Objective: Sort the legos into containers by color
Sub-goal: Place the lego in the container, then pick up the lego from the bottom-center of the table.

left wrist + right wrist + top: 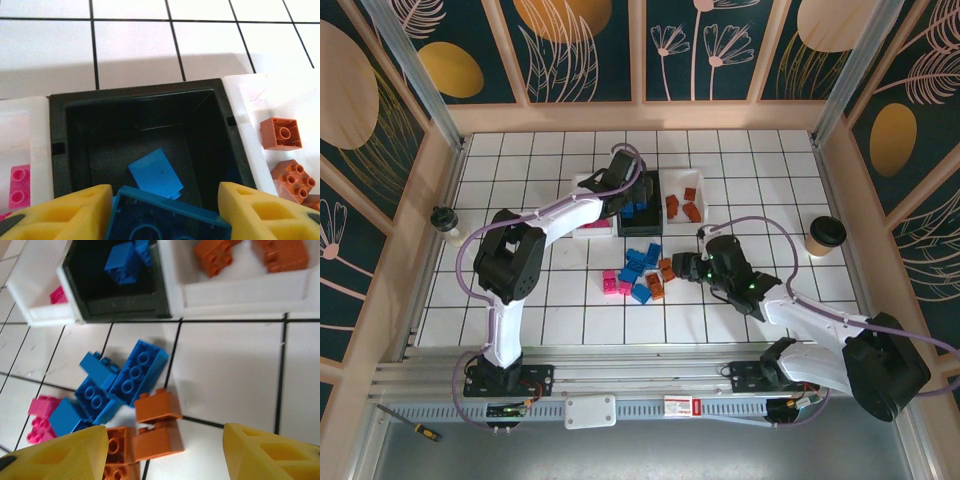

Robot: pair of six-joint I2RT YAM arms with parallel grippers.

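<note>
- Legos (638,275) lie piled on the tiles (750,300), just under the right gripper (165,435), which stands wide.
- Left gripper (165,192) hangs over the black tray (145,97), a blue lego (167,220) between its fingers; I cannot tell if it grips.

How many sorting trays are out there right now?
3, side by side in one row: a white tray at the left end, the black tray in the middle, and a second white tray at the right end. No others seem hidden.
</note>
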